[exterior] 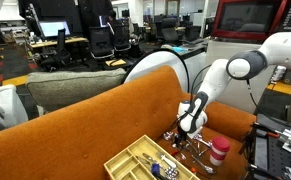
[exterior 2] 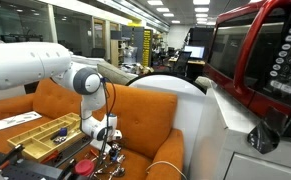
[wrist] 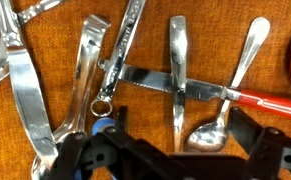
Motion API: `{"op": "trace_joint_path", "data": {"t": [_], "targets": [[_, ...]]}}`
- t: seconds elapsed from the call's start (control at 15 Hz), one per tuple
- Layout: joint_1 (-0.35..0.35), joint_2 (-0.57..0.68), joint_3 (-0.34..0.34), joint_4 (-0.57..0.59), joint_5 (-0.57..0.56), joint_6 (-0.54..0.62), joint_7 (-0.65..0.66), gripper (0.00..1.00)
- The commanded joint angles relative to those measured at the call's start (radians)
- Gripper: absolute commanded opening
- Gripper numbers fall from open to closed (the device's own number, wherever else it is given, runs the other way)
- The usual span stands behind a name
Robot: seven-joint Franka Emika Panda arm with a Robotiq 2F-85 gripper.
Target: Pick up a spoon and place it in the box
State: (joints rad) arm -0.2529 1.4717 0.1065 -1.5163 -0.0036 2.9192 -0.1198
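Note:
In the wrist view a silver spoon [wrist: 235,75] lies on the orange sofa seat, its bowl pointing towards the camera. My gripper [wrist: 183,125] is open just above it, and the spoon's bowl sits between the two black fingers. A second silver utensil [wrist: 177,55] lies parallel on its left. A red-handled knife [wrist: 270,102] crosses both. The pale-yellow cutlery tray [exterior: 135,158] lies on the seat beside my gripper [exterior: 190,126] and shows only in the exterior views [exterior 2: 30,130], apart from my gripper [exterior 2: 105,142].
A wrench [wrist: 118,60] and metal tongs [wrist: 25,85] lie left of the spoon. A pink cup with a white band [exterior: 218,152] stands next to the utensil pile. The sofa back [exterior: 95,125] rises behind. A black case [exterior 2: 45,160] lies at the seat's front.

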Motion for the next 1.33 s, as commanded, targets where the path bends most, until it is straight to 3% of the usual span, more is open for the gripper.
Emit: {"op": "trace_joint_path", "data": {"t": [0.0, 0.4, 0.67, 0.8, 0.87, 0.93, 1.07, 1.27], "targets": [[-0.008, 0.000, 0.010, -0.005, 0.023, 0.013, -0.005, 0.72], [-0.008, 0.000, 0.006, -0.005, 0.024, 0.005, -0.003, 0.30], [-0.009, 0.001, 0.010, -0.013, 0.023, 0.000, -0.007, 0.24], [-0.014, 0.001, 0.015, -0.015, 0.021, 0.006, -0.013, 0.31], [-0.021, 0.001, 0.023, -0.016, 0.021, 0.011, -0.020, 0.27], [-0.029, 0.001, 0.032, -0.016, 0.020, 0.019, -0.027, 0.13], [-0.034, 0.001, 0.039, -0.021, 0.018, 0.052, -0.032, 0.02], [-0.056, 0.001, 0.060, -0.028, 0.013, 0.091, -0.045, 0.03]]}}
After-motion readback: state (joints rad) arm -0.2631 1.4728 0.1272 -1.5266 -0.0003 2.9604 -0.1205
